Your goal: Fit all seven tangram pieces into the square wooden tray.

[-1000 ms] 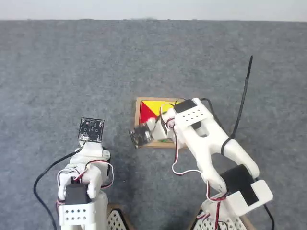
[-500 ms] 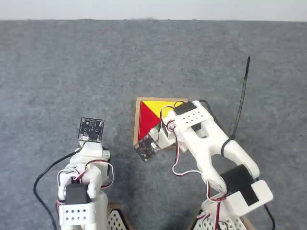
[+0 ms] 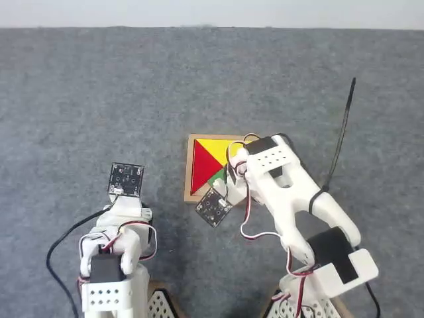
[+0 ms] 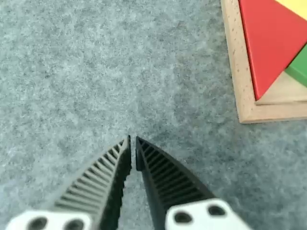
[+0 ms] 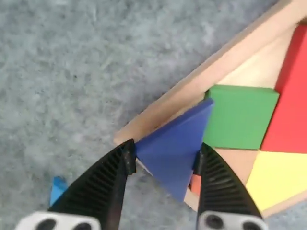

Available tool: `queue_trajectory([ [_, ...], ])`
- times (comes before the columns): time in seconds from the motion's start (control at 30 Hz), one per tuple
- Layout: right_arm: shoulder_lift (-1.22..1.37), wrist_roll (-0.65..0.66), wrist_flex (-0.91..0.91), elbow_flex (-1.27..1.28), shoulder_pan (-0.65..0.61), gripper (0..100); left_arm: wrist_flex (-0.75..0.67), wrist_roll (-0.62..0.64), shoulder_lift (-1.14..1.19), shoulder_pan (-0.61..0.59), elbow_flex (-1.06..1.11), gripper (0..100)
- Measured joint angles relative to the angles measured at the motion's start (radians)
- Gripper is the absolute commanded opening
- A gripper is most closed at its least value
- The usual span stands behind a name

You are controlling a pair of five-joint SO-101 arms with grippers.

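The square wooden tray (image 3: 189,173) lies mid-table with a red triangle (image 3: 201,165), a yellow triangle (image 3: 218,147) and a green piece (image 3: 217,177) in it. My right gripper (image 5: 165,152) is shut on a dark blue triangle (image 5: 175,146), held over the tray's edge (image 5: 163,108) beside the green square (image 5: 240,116). Red (image 5: 290,110) and yellow (image 5: 278,179) pieces lie past it. My left gripper (image 4: 133,141) hangs shut and empty over bare carpet, apart from the tray's corner (image 4: 242,108) and the red triangle (image 4: 268,43).
A small light-blue piece (image 5: 57,189) lies on the grey carpet just outside the tray. A thin black cable (image 3: 338,142) rises right of the right arm (image 3: 291,192). The left arm (image 3: 112,245) stands at the front left.
The right arm's wrist has swung back toward the tray's near side, its camera board shifting down and right. The left arm has not moved.
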Motion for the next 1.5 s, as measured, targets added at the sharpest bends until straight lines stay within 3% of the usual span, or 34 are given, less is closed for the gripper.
queue_trajectory([
  [0.17, 0.0, -0.014, 0.0, -0.003, 0.0, 24.5, 0.0, 0.0, 0.0, 0.0, 0.0, 2],
  [0.53, -0.003, -0.071, 0.0, -0.005, 0.0, 24.8, 0.0, 0.0, 0.0, 0.0, 0.0, 2],
  [0.67, -0.006, -0.244, 0.0, -0.066, -0.002, 24.1, 0.0, 0.0, 0.0, 0.0, 0.0, 2],
  [0.9, -0.006, -0.672, 0.032, -0.141, 0.0, 0.6, 0.0, 0.0, 0.0, 0.0, 0.0, 2],
  [1.17, -0.006, -1.099, 0.265, -0.144, 0.003, 8.0, 0.0, 0.0, 0.0, 0.0, 0.0, 2],
  [1.3, -0.032, -1.183, 0.305, -0.144, 0.077, 7.9, 0.0, 0.0, 0.0, 0.0, 0.0, 2],
  [1.5, -0.288, -1.137, 0.288, -0.005, 0.157, 7.9, 0.0, 0.0, 0.0, 0.0, 0.0, 2],
])
